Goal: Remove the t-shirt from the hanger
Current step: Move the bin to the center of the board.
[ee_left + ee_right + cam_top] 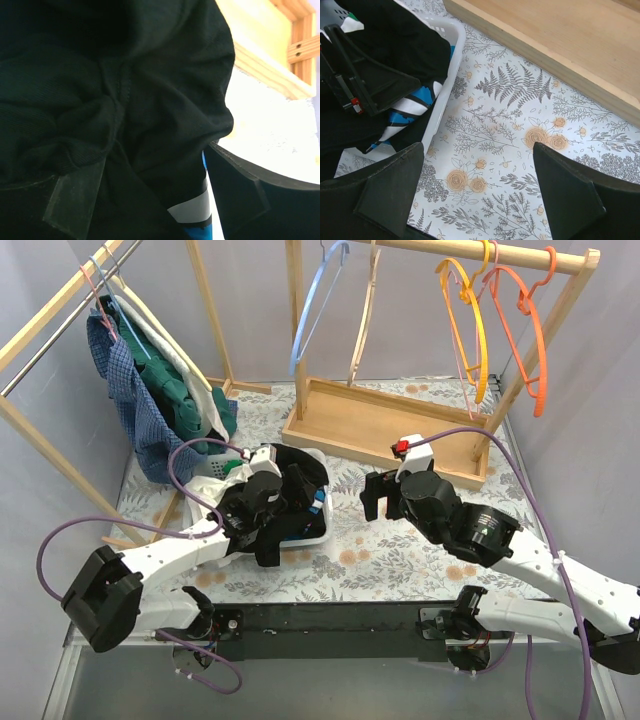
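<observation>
A black t-shirt [303, 478] lies bunched in a white basket [322, 526] left of centre; no hanger shows in it. My left gripper [288, 502] is down in the basket, its jaws wide apart with black cloth [150, 100] lying loosely between them. A blue and white striped cloth [195, 212] shows under it. My right gripper [378, 496] is open and empty over the flowered tablecloth, just right of the basket [447, 75]. The right wrist view also shows the t-shirt [395, 45] and the gripper [477, 195].
Empty blue [315, 310], wooden [365, 315], yellow [472, 325] and orange [532, 340] hangers hang on the right rack over its wooden base [390, 430]. The left rack holds a blue checked shirt [135, 415] and a green garment [185, 400].
</observation>
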{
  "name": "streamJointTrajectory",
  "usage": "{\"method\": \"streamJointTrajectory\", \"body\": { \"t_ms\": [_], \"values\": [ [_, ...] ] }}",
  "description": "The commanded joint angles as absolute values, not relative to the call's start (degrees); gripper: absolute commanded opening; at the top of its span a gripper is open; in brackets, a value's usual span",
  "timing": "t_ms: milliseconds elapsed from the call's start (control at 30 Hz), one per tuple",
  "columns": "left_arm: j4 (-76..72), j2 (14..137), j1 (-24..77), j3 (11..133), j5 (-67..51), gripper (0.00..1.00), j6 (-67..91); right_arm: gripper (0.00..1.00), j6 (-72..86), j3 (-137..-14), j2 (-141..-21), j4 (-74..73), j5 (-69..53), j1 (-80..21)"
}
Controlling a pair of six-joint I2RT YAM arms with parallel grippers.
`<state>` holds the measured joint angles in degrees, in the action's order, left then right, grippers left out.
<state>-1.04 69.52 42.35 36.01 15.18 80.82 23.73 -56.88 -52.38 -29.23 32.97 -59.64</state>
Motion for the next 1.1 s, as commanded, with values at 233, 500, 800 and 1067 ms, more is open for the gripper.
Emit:
{"method": "streamJointTrajectory", "body": {
  "t_ms": [233,500,800,1067],
  "values": [
    [8.2,81.0,42.1,30.8,8.7,0.79,83.0,0.96,25.9,-56.4,-49.8,-29.1,34.3,-59.5],
    [21.7,67.9,42.3,42.1,12.5,0.95,76.6,0.96,26.6,-57.0,-50.0,-30.2,34.0,-59.4],
    [33.0,58.5,42.4,52.4,13.6,0.98,70.1,0.98,27.5,-57.1,-50.4,-34.1,34.3,-59.5],
    [39.3,53.5,42.5,61.3,19.9,0.98,66.9,0.98,30.5,-54.9,-47.9,-37.8,35.0,-59.5]
  ]
}}
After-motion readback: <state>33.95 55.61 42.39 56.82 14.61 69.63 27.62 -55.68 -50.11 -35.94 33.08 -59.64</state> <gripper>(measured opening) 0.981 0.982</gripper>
